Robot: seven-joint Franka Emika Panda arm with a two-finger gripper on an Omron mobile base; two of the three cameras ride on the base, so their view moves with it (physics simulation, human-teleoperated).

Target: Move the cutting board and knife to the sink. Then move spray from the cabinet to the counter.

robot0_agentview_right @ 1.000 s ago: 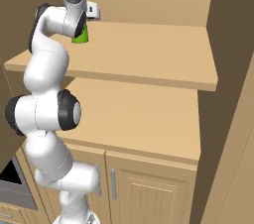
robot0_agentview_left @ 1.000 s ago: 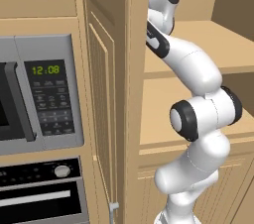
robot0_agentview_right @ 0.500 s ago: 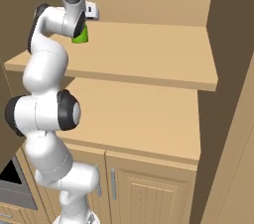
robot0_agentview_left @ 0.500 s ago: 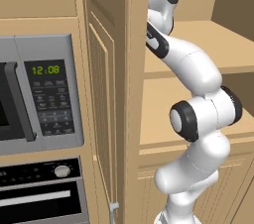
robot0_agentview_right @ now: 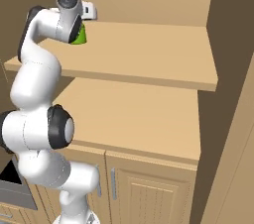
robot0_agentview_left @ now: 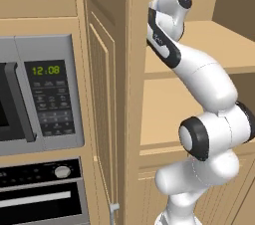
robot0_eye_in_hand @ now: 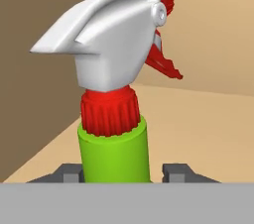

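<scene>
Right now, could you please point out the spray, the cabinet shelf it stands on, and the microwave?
spray (robot0_eye_in_hand: 113,153), hand view, on its green neck.
cabinet shelf (robot0_agentview_right: 149,52), right base view, on the bare upper shelf board.
microwave (robot0_agentview_left: 50,99), left base view, on its keypad panel.

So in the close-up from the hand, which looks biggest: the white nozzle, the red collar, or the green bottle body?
1. White nozzle
2. Green bottle body, partly cut off below
3. Red collar

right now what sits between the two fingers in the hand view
The spray: its green neck stands between the fingers, which sit at either side of it, in the hand view.
</scene>
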